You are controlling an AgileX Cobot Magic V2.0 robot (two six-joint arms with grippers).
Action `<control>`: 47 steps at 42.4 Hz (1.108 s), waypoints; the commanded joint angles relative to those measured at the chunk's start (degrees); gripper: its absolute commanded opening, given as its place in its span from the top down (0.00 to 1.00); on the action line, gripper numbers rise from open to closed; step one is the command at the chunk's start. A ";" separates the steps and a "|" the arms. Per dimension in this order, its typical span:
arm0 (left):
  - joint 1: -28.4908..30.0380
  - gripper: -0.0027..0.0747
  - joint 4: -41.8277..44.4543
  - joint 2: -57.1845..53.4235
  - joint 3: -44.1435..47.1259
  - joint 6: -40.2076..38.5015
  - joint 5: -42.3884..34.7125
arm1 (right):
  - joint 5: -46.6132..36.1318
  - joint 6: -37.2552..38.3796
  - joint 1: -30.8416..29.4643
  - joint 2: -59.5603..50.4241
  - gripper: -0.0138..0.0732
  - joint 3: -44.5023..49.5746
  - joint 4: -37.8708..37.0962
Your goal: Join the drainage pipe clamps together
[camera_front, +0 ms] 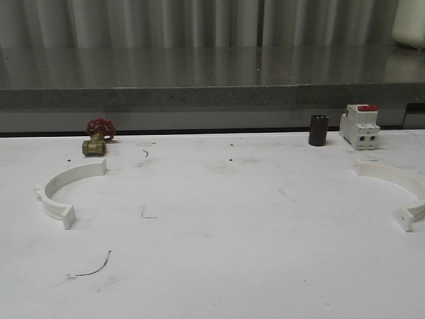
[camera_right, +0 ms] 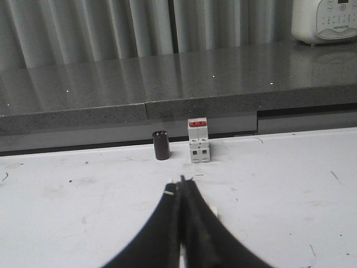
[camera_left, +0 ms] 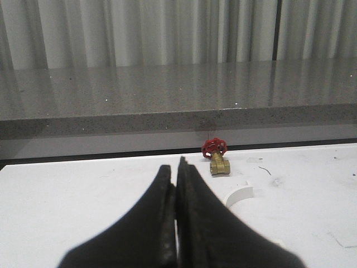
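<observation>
Two white half-ring drainage pipe clamps lie far apart on the white table. The left clamp [camera_front: 63, 188] rests at the left side, its open side facing right; one end of it [camera_left: 240, 195] pokes out beside my left gripper [camera_left: 176, 167], which is shut with nothing in it. The right clamp [camera_front: 402, 189] lies at the right edge, open side facing left. In the right wrist view my right gripper [camera_right: 181, 183] is shut and empty, and a small white bit of that clamp [camera_right: 213, 210] peeks from behind its fingers.
A brass valve with a red handwheel [camera_front: 97, 139] stands at the back left. A dark cylinder [camera_front: 318, 130] and a white breaker with a red top [camera_front: 359, 125] stand at the back right. A grey counter [camera_front: 212, 86] runs behind the table.
</observation>
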 commanded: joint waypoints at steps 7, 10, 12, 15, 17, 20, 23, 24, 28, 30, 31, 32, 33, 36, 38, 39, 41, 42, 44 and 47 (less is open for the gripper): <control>0.16 0.99 -0.41 -0.55 1.29 -0.12 -4.65 | -5.27 -0.10 -0.28 -0.89 0.92 -0.29 -0.70; 0.16 0.99 -0.41 -0.55 1.29 -0.12 -4.65 | -5.27 -0.10 -0.28 -0.89 0.92 -0.29 -0.70; 0.16 0.99 -0.41 -0.55 1.29 -0.12 -4.65 | -5.27 -0.10 -0.28 -0.89 0.92 -0.29 -0.70; 0.16 0.99 -0.41 -0.55 1.29 -0.12 -4.65 | -5.27 -0.10 -0.28 -0.89 0.92 -0.29 -0.70; 0.16 0.99 -0.41 -0.55 1.29 -0.12 -4.65 | -5.27 -0.10 -0.28 -0.89 0.92 -0.29 -0.70; 0.16 0.99 -0.41 -0.55 1.29 -0.12 -4.65 | -5.27 -0.10 -0.28 -0.89 0.92 -0.29 -0.70; 0.16 0.99 -0.41 -0.55 1.29 -0.12 -4.65 | -5.27 -0.10 -0.28 -0.89 0.92 -0.29 -0.70; 0.16 0.99 -0.41 -0.55 1.29 -0.12 -4.77 | -5.27 -0.10 -0.28 -0.89 0.92 -0.29 -0.70; 0.16 0.99 -0.41 -0.55 1.29 -0.12 -4.77 | -5.27 -0.10 -0.28 -0.89 0.92 -0.29 -0.70; 0.16 0.99 -0.41 -0.55 1.29 -0.12 -5.33 | -5.68 -0.10 -0.28 -0.89 0.92 -0.29 -0.70; 0.16 0.99 -0.41 -0.55 1.29 -0.12 -5.72 | -6.06 -0.10 -0.28 -0.89 0.92 -0.29 -0.70; 0.16 0.99 -0.41 -0.55 1.29 -0.12 -6.07 | -6.45 -0.10 -0.28 -0.89 0.92 -0.29 -0.70; 0.16 0.99 -0.41 -0.55 1.16 -0.12 -6.48 | -6.85 -0.10 -0.28 -0.89 0.92 -0.35 -0.65; 0.16 0.99 -0.41 -0.55 -0.28 -0.12 -7.10 | -6.44 -0.10 -0.22 -0.89 0.92 -1.88 -0.11; 0.16 0.99 -0.52 -0.55 -2.07 -0.12 -6.78 | -4.75 -0.10 -0.16 -0.89 0.92 -3.89 -0.11; 0.16 0.99 -0.52 -0.44 -3.43 -0.12 -6.36 | -3.35 -0.10 -0.16 -0.89 0.92 -5.31 -0.11; 0.16 0.99 -0.52 -0.33 -6.31 -0.12 -4.69 | -0.22 -0.10 -0.16 -0.83 0.92 -8.24 -0.11; 0.16 0.99 -0.52 -0.06 -8.16 -0.12 -3.85 | 1.21 -0.10 -0.16 -0.67 0.92 -10.06 -0.19; 0.16 0.99 -0.52 0.98 -11.66 -0.12 -1.58 | 4.45 -0.15 -0.16 -0.03 0.92 -13.44 -0.67; 0.16 0.99 -0.52 3.44 -17.59 -0.12 3.50 | 9.19 -0.15 -0.16 1.93 0.92 -18.89 -1.93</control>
